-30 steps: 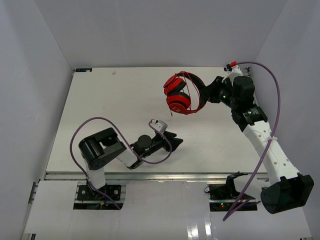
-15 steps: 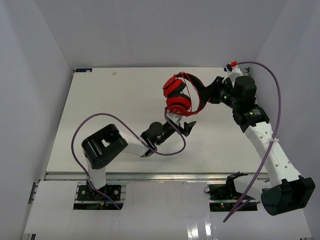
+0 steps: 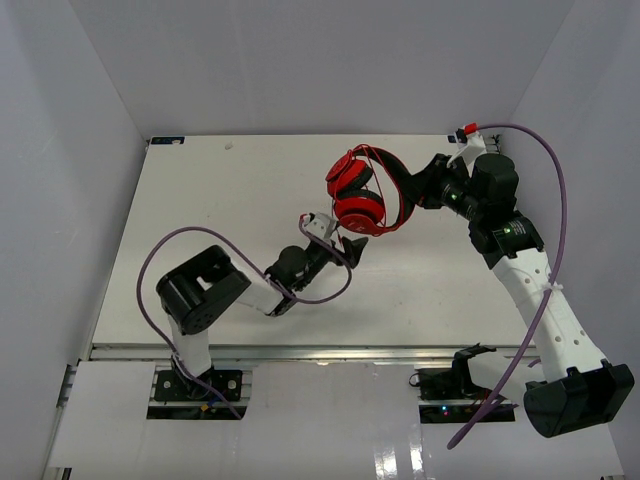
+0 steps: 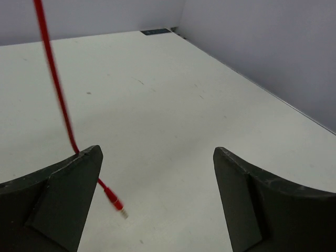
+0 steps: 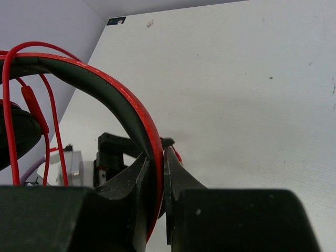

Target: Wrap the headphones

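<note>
The red headphones (image 3: 358, 198) hang in the air above the far right part of the white table (image 3: 220, 200). My right gripper (image 3: 410, 190) is shut on their black-and-red headband (image 5: 105, 84), which passes between the right gripper (image 5: 156, 160) fingers. The thin red cable (image 5: 32, 111) loops over the headband, and its loose end (image 4: 52, 84) hangs down with the plug (image 4: 116, 202) well above the table. My left gripper (image 3: 350, 246) is open and empty right below the ear cups. In the left wrist view the left gripper (image 4: 157, 152) has the plug beside its left finger (image 4: 68, 178).
Grey walls close the table at the back, left and right. A thick purple arm cable (image 3: 200, 240) loops over the left arm and another (image 3: 552, 200) arcs over the right arm. A small blue label (image 3: 167, 141) sits at the far left corner.
My left gripper swung up and right toward the headphones, then drew back slightly left under the ear cups. The right gripper and the headphones have hardly moved.
</note>
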`<control>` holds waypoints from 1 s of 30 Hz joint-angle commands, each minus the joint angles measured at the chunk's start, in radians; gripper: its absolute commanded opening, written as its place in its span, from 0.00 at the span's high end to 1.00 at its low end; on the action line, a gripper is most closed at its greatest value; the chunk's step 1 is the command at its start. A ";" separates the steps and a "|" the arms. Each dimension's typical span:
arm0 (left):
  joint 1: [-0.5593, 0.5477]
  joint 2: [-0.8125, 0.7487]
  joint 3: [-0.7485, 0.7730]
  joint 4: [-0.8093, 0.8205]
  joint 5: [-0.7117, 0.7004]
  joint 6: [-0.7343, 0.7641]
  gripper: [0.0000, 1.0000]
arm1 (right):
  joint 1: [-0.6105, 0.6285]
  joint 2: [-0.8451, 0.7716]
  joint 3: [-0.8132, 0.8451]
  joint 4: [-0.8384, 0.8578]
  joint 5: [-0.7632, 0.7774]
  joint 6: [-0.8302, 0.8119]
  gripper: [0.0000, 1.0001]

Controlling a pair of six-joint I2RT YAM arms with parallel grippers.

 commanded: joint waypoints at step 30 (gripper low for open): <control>0.114 0.048 0.282 -0.258 -0.066 -0.020 1.00 | -0.003 -0.045 0.067 0.057 -0.067 0.048 0.92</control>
